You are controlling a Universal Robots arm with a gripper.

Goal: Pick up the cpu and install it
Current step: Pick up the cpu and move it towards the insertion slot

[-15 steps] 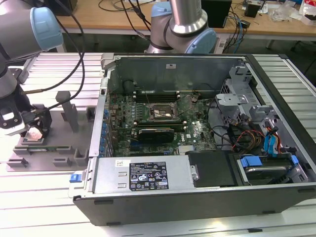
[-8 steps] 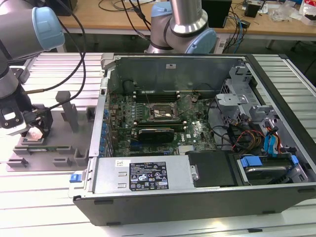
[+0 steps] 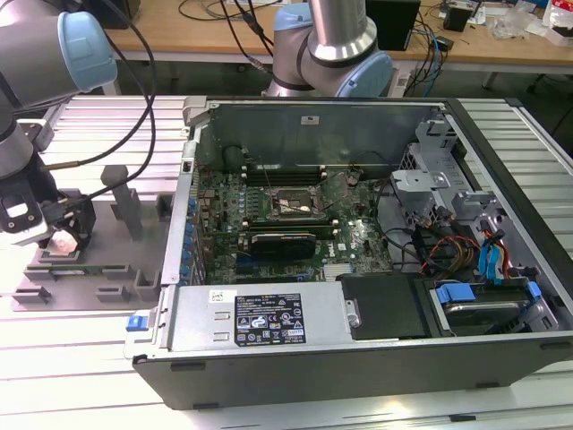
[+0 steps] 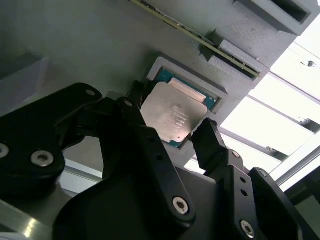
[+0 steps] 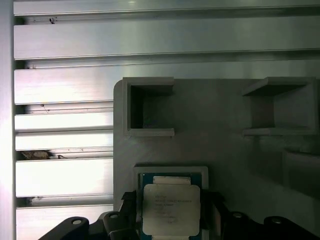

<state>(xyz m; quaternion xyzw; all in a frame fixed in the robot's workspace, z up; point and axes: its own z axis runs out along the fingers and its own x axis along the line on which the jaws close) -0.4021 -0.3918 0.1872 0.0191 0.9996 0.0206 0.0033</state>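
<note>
The cpu (image 4: 172, 117), a small flat silvery square chip with a green rim, sits between the black gripper (image 4: 170, 111).
The gripper brackets it on two opposite sides; whether it clamps, I cannot tell. The chip lies in a square recess of the grey plastic fixture plate (image 3: 116, 255), at the exterior view's left, apart from the open black computer case (image 3: 358, 354).

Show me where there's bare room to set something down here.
Bare: the ribbed metal table bordered by the grey plastic tray and the open black computer case, at the exterior view's left. Crowded: inside that case.
</note>
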